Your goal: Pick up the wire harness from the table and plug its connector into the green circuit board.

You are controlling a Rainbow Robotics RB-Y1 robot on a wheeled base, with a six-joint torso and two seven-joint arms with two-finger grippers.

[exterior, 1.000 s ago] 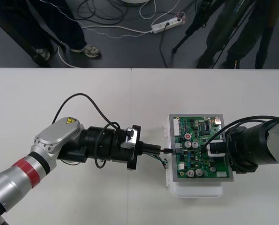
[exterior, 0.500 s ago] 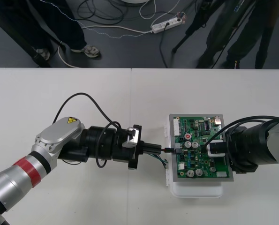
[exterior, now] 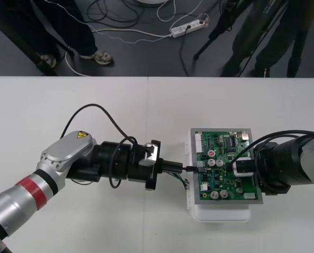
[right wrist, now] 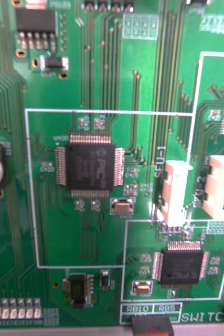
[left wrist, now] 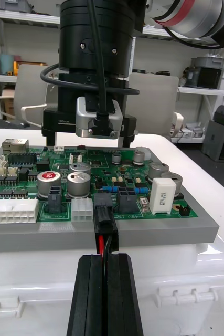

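One small red-and-black wire harness [left wrist: 105,244] held in my left jaws, its black plug [left wrist: 105,224] at the edge of the green circuit board [exterior: 220,148]; right jaws over it, wide open.

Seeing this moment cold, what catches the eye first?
The left gripper reaches in level, jaws shut on the thin red-and-black wire harness, whose small black plug meets a connector on the left edge of the green circuit board on its white base. The right gripper hangs close over the board's right half.
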